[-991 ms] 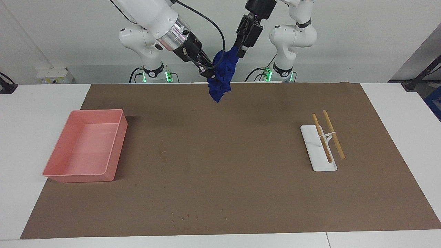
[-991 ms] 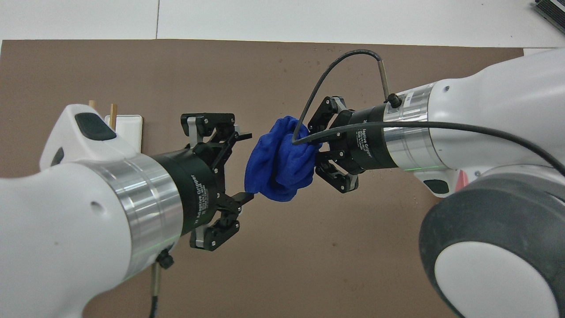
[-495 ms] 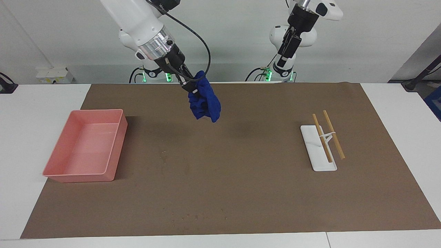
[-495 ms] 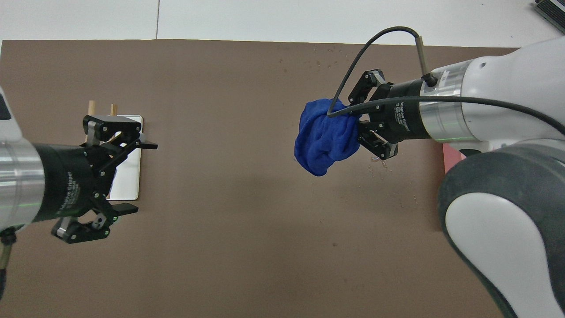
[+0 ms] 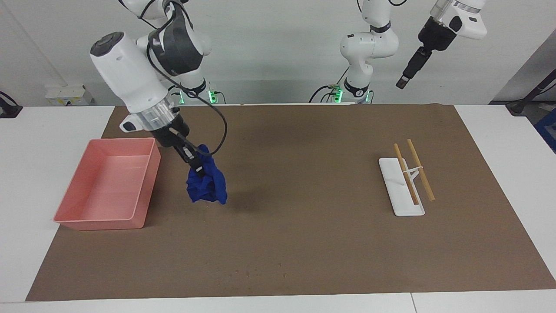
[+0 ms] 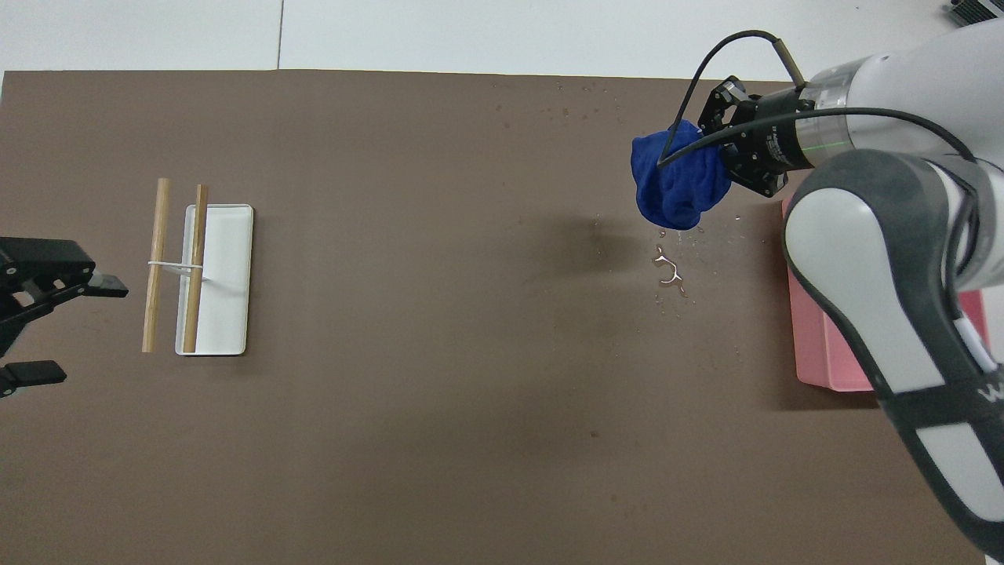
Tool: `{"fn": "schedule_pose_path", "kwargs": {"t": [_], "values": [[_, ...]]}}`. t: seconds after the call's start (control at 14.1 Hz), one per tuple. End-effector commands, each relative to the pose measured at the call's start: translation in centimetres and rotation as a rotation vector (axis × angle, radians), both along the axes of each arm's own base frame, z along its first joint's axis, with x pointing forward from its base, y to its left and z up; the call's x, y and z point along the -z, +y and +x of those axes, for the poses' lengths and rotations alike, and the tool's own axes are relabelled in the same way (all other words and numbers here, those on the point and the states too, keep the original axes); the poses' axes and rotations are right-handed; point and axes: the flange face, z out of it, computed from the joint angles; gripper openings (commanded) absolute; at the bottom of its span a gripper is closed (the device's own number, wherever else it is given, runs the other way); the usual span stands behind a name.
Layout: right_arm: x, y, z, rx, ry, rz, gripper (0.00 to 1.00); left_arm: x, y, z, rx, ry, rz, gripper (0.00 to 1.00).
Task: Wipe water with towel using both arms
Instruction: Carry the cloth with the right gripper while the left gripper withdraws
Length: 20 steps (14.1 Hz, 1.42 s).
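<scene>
Now right claw (image 5: 197,167) clamped on towel (image 5: 206,186) beside pink tray (image 5: 145,182); left claw (image 6: 47,329) apart; no legible writing.

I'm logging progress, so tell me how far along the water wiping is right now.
Picked up: the right gripper holds the bunched towel low over the brown mat beside the pink tray. Not done: the water lies unwiped on the mat. The left gripper waits open in the air, toward the white rack's end.
</scene>
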Motion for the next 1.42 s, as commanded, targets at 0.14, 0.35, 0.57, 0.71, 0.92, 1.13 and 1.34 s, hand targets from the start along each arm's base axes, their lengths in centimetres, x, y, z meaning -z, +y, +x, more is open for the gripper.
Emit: {"fn": "schedule_pose_path", "kwargs": {"t": [0.14, 0.35, 0.57, 0.71, 0.92, 1.13, 1.34], "values": [[5.7, -2.0, 7.5, -0.137, -0.178, -0.076, 0.0, 1.1, 2.5, -1.0, 0.364, -0.036, 0.203, 1.0], [9.8, -3.0, 8.0, -0.171, -0.219, -0.106, 0.0, 1.1, 3.3, 0.9, 0.473, -0.015, 0.271, 1.0], [15.7, -3.8, 4.9, -0.222, -0.121, -0.135, 0.0, 1.4, 4.7, 5.0, 0.454, 0.012, 0.261, 1.0], [19.5, -4.4, 2.6, -0.245, -0.108, -0.16, 0.0, 1.6, 4.7, 6.4, 0.456, 0.011, 0.258, 1.0], [23.2, -4.3, 1.0, -0.29, -0.066, -0.172, 0.0, 2.6, 3.9, 6.6, 0.483, 0.017, 0.262, 1.0], [24.8, -4.3, -1.1, -0.306, 0.006, -0.167, 0.0, 4.5, 4.5, 6.0, 0.62, 0.03, 0.295, 1.0], [26.2, -4.0, -4.2, -0.326, 0.108, -0.158, 0.0, 4.6, 4.8, 6.5, 0.622, 0.028, 0.29, 1.0]]}}
